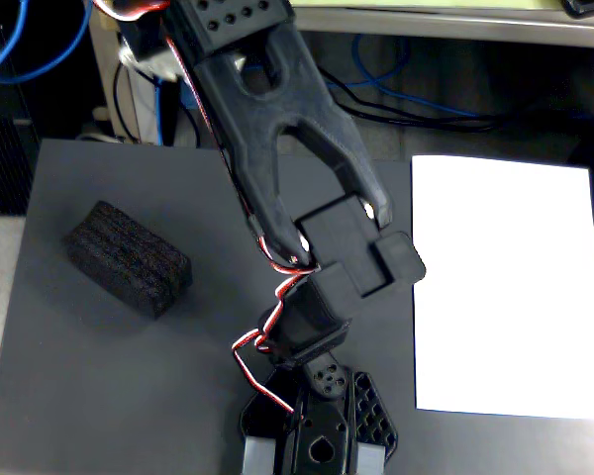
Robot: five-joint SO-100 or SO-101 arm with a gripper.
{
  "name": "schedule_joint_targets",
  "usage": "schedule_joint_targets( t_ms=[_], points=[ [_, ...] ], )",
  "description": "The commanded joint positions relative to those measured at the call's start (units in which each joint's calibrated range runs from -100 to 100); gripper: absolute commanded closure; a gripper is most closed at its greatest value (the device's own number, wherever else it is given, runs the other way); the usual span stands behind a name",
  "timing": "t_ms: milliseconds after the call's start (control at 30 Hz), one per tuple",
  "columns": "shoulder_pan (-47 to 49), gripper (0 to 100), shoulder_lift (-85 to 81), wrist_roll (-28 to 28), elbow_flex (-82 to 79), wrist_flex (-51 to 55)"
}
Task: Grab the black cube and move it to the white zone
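While the hand [317,450] is hanging low over the dark mat [99,396], its opening impossible to judge, the black cube [129,257] is lying left of the arm, well apart from the white zone [505,287]; it looks like light, soft, grippy foam, best pinched across its narrow sides.

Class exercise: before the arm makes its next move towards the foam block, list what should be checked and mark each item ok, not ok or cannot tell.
1. Black block lies free on the grey mat, nothing on it: ok.
2. White paper is bare, ready to receive it: ok.
3. Gripper is over the block: not ok, it sits at the mat's bottom edge, to the block's right.
4. Jaws open: cannot tell.
5. Wires clear of the block: ok.
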State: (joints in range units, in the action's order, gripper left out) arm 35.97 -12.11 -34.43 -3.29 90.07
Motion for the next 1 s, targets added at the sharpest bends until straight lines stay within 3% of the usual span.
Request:
schedule_joint_targets(
  t_ms=[0,467,767,967],
  points=[
    [-0.1,98,-1.2,-4.9,-0.8,5.3],
    [-0.1,98,-2.5,-16.4,-11.8,9.4],
    [0.4,98,-16.9,-24.9,-26.4,9.4],
    [0.5,98,-30.4,-26.7,-34.5,9.4]
  ],
)
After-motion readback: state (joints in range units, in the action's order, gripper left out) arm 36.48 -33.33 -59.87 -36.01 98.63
